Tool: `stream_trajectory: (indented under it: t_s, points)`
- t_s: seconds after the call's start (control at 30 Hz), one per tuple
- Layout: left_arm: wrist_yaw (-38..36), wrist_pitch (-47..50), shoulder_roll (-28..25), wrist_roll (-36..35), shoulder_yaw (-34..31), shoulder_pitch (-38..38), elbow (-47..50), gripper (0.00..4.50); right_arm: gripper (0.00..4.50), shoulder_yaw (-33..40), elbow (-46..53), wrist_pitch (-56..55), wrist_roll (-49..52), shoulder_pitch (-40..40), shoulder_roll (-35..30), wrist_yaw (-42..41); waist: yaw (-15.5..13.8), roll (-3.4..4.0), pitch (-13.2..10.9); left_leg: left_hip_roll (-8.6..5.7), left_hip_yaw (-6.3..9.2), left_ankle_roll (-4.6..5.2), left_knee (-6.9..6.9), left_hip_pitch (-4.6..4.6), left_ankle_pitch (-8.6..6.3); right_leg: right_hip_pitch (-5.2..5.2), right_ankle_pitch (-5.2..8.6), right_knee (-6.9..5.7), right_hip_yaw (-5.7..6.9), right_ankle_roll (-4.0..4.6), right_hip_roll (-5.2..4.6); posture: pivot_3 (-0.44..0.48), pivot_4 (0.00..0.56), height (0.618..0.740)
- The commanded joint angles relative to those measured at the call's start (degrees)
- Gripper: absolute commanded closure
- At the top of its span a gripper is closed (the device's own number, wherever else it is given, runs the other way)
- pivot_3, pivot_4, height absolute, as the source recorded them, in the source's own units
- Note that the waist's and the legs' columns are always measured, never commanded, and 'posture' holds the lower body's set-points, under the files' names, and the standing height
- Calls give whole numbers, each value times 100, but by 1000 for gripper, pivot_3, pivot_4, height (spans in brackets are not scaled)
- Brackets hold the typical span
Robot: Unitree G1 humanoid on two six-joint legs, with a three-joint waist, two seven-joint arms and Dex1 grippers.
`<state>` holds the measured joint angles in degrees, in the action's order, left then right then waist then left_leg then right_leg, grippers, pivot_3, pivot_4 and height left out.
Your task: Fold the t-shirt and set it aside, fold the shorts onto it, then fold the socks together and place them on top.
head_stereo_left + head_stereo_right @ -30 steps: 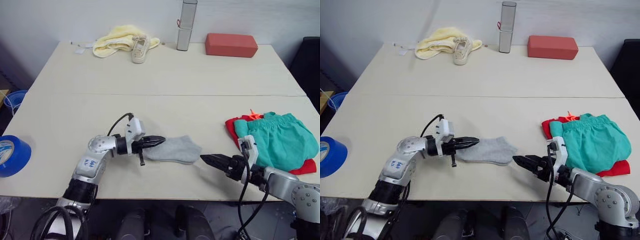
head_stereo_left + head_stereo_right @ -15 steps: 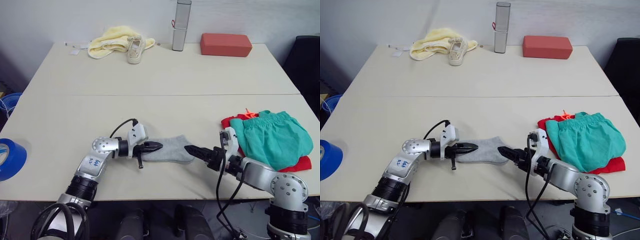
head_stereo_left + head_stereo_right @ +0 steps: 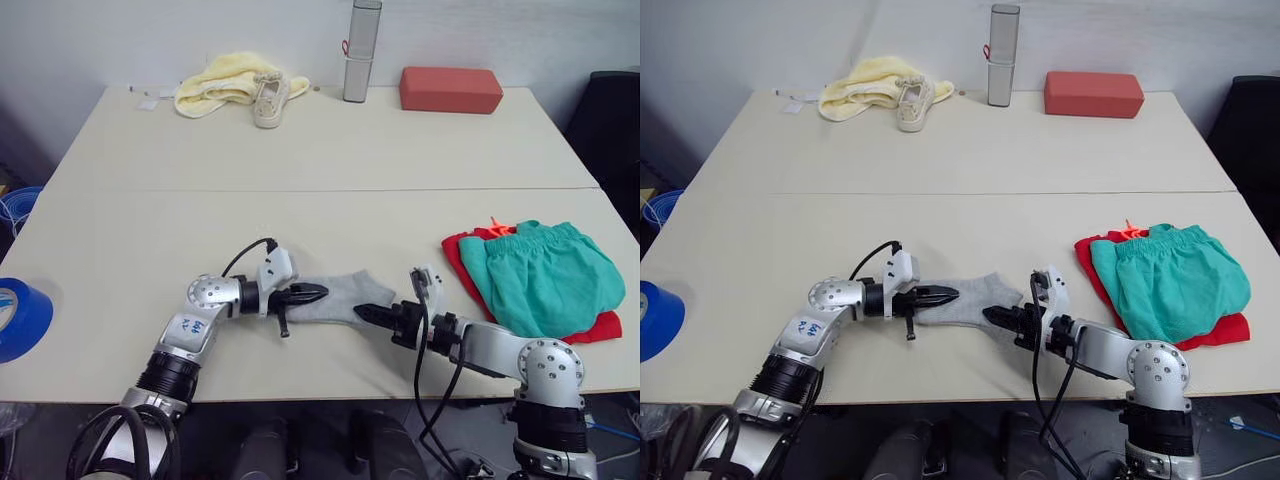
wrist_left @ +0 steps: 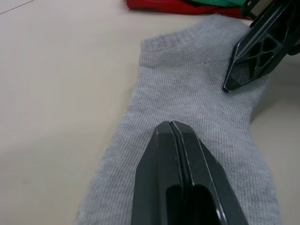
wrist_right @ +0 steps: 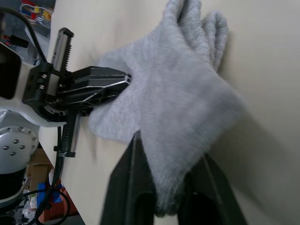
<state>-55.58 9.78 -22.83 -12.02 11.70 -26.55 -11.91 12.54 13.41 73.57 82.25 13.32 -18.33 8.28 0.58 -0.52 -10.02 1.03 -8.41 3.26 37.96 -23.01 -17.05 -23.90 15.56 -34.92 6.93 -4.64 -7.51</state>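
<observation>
Pale counter (image 3: 330,150): folded red t-shirt (image 3: 605,327) at 3 o'clock with teal gathered-waist shorts (image 3: 540,280) stacked on it; light grey knit socks (image 3: 335,297) lie flat near 6 o'clock. Left gripper (image 3: 308,293) has its fingers (image 4: 176,173) pressed together on the socks' one end; right gripper (image 3: 1002,318), fingers nearly shut, is closing on the cuff end, cloth draped between. Judgement: socks are light, limp and stretchy with good friction, so pinch both layers at an end, or they sag and separate.
</observation>
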Motion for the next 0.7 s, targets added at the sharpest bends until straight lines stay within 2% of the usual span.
stream_trajectory:
  t_s: [0.03,0.4,0.63,0.7]
  points:
    - [-25,-4,79,1,2,-44,-8,4500,4489,357,21,-187,97,-65,-397,52,-36,0,0,-1,0,1,1,-1,0,0,-1,0,0,-1,-1,0,150,740]
    - [47,-105,744,156,258,-441,-317,4500,4489,870,379,-518,453,-548,-1444,8,-77,5,-4,-11,-1,16,1,-23,-2,-2,-11,32,3,-20,-4,0,150,740]
    - [150,-73,973,268,317,-531,-401,4500,4489,695,843,-632,-92,-588,-2181,-545,-66,4,-5,-9,-1,18,1,-23,-2,-2,-12,34,5,-21,1,0,150,740]
    - [208,115,860,249,233,-398,-207,4500,4489,450,1182,-630,-426,-274,-2465,-649,-60,6,-6,-9,-1,18,1,-23,-2,-2,-12,33,6,-21,1,0,150,740]
